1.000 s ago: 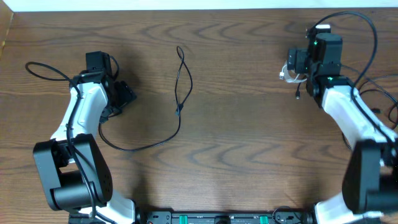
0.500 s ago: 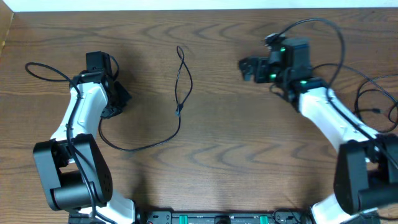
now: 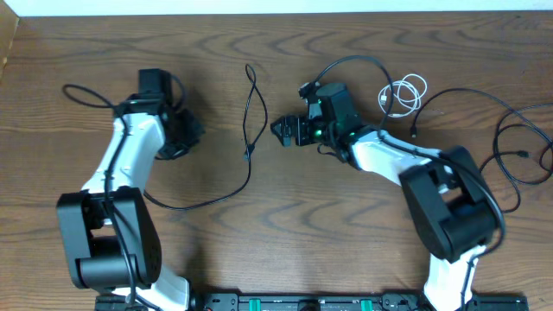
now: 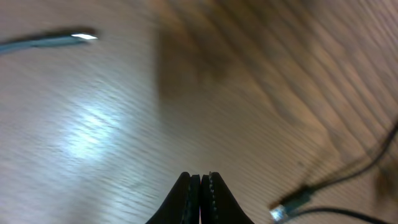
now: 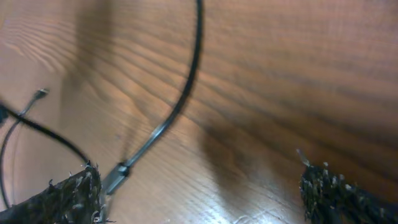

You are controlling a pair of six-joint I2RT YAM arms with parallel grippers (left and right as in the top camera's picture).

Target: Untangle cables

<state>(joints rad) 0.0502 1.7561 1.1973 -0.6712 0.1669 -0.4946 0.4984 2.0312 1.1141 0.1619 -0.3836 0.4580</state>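
A long thin black cable [image 3: 247,154] lies at the table's middle, looping to the far side and curving toward the left arm's base. A coiled white cable [image 3: 404,93] rests at the back right, with more thin black cables [image 3: 519,154] at the far right. My left gripper [image 3: 186,134] is left of the long cable, its jaws shut [image 4: 200,180] with nothing showing between them; a plug end [image 4: 292,205] lies just to its right. My right gripper [image 3: 283,131] stands open [image 5: 199,193] just right of that cable, whose plug [image 5: 115,177] is by one fingertip.
The left arm's own thicker black cable [image 3: 86,91] loops at the back left, and the right arm's [image 3: 346,65] arches over its wrist. The white wall edge [image 3: 276,7] bounds the far side of the wooden table [image 3: 285,225].
The right arm has swung from the far right to the middle, away from the white cable. The left gripper has shut and shifted a little to the right.
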